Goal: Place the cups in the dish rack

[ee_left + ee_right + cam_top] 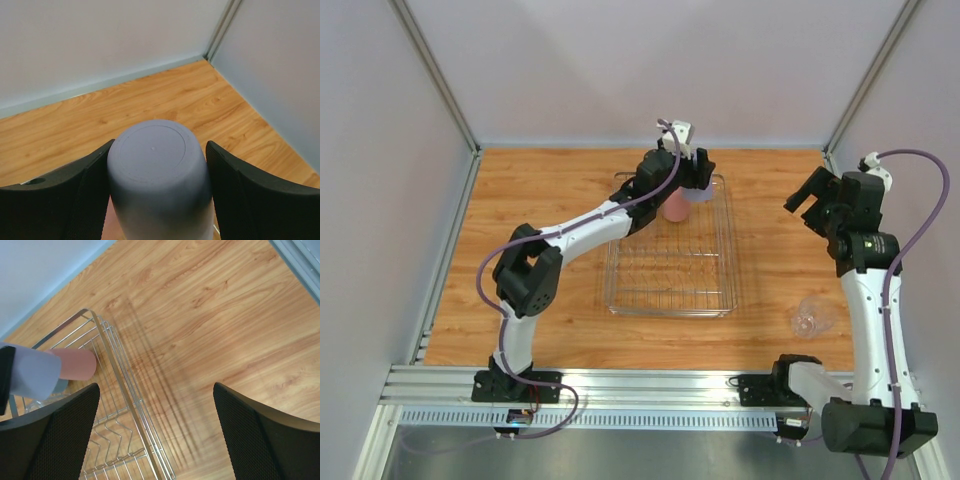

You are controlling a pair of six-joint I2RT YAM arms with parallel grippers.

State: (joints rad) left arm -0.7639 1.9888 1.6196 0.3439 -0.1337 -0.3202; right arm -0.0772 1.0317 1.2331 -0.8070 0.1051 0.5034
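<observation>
- Lavender plastic tumbler (152,150) is clamped across its wall by left gripper (159,192), over the far end of silver wire-mesh dish rack (732,250). Judged light, smooth and slip-prone.
- Pink tumbler (675,207) is racked.
- Right gripper (155,432) is spread wide and empty; clear tumbler (811,317) is left on wooden table (540,180).

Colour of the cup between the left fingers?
Lavender cup, clearest in the left wrist view.

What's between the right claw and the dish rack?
Only bare wooden tabletop lies between the right claw and the dish rack. The top view shows it; the right wrist view agrees.
</observation>
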